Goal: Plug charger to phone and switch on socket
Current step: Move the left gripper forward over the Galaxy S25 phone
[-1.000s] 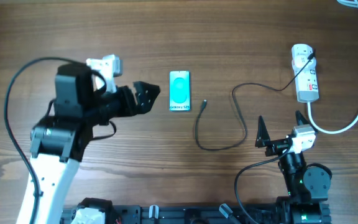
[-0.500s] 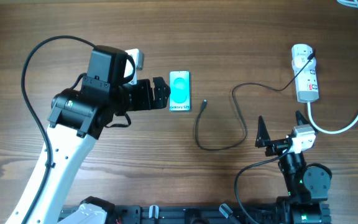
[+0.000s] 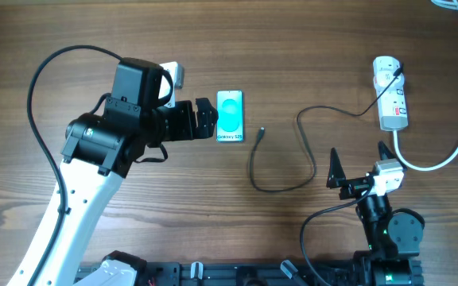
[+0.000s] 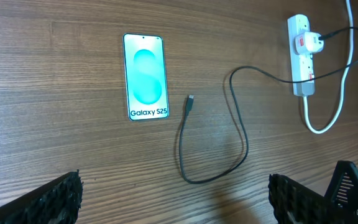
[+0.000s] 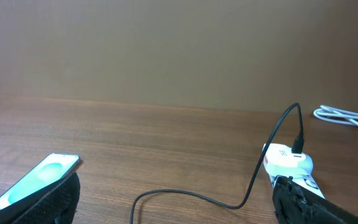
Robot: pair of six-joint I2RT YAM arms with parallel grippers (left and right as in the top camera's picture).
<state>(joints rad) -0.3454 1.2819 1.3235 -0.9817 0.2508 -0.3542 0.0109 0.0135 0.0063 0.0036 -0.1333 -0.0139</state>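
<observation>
Phone (image 3: 230,116) lies screen-up just ahead of the left pincer (image 3: 211,119), whose jaws stand wide.

The left arm (image 3: 78,199) was stretched from the near left side toward the middle. Its left gripper (image 3: 207,119) pointed to the right, with the jaws wide apart and holding nothing. The right arm (image 3: 388,226) was folded low at the near right. The right gripper (image 3: 358,159) pointed away from its base, jaws also wide apart and empty.
</observation>
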